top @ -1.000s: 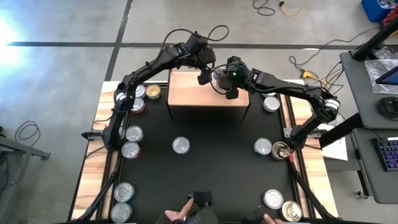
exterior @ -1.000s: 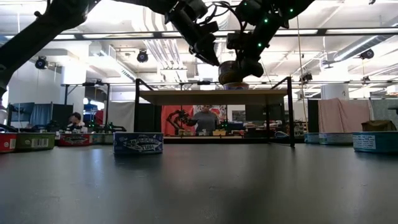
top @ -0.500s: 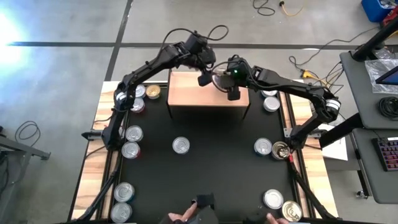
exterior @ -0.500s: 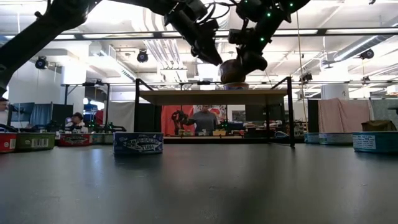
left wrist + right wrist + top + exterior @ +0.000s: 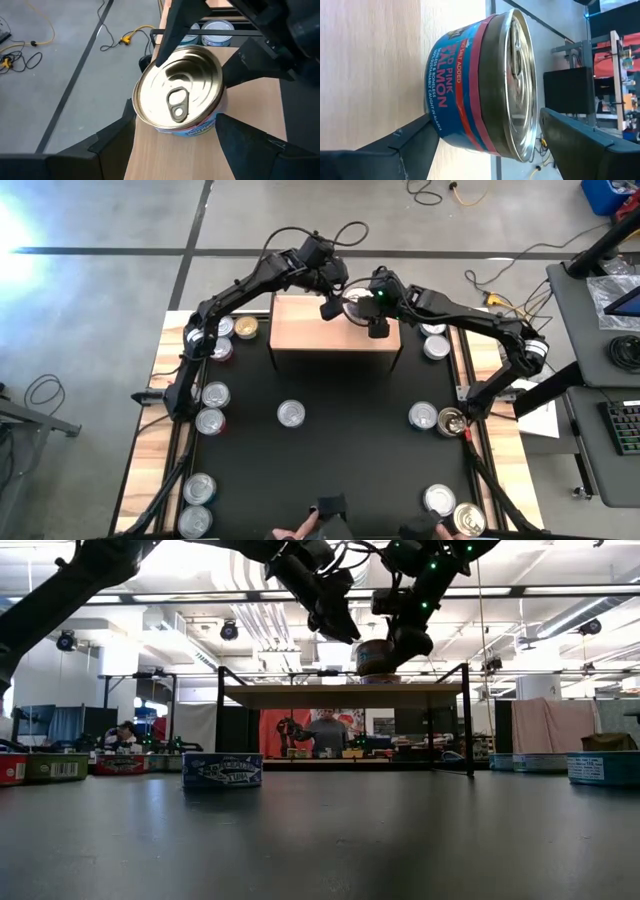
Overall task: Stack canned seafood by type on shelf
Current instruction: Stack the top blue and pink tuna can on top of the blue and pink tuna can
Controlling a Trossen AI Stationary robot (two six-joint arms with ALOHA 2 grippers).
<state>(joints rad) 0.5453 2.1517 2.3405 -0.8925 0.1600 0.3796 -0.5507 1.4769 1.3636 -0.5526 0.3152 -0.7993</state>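
A round can [image 5: 177,100] with a silver pull-tab lid and a blue and red salmon label [image 5: 455,95] hangs just over the far right part of the light wood shelf [image 5: 305,330]. My left gripper [image 5: 333,302] is open near it, coming from the shelf's far left. My right gripper [image 5: 374,317] holds the same can from the right, one finger [image 5: 405,145] by its bottom rim and the other [image 5: 580,140] on the lid side. In the low view the can [image 5: 378,657] shows slightly above the shelf's front edge [image 5: 340,692]. My left gripper's open fingers point toward the can without pinching it. The fingers slant down from the table's far side. The can sits roughly level with its lid up, close over the shelf top.
Several more cans stand on the table: along the left edge [image 5: 215,393], one mid-mat [image 5: 291,413], along the right edge [image 5: 436,347] and in the near corners [image 5: 439,499]. The black mat [image 5: 340,460] spreads before the shelf. A person's hands [image 5: 300,530] show at the near edge.
My right gripper has kept its hold on the can while my left gripper has stayed open beside it. In the low view the can has come from tilted to nearly level, staying over the shelf's right part.
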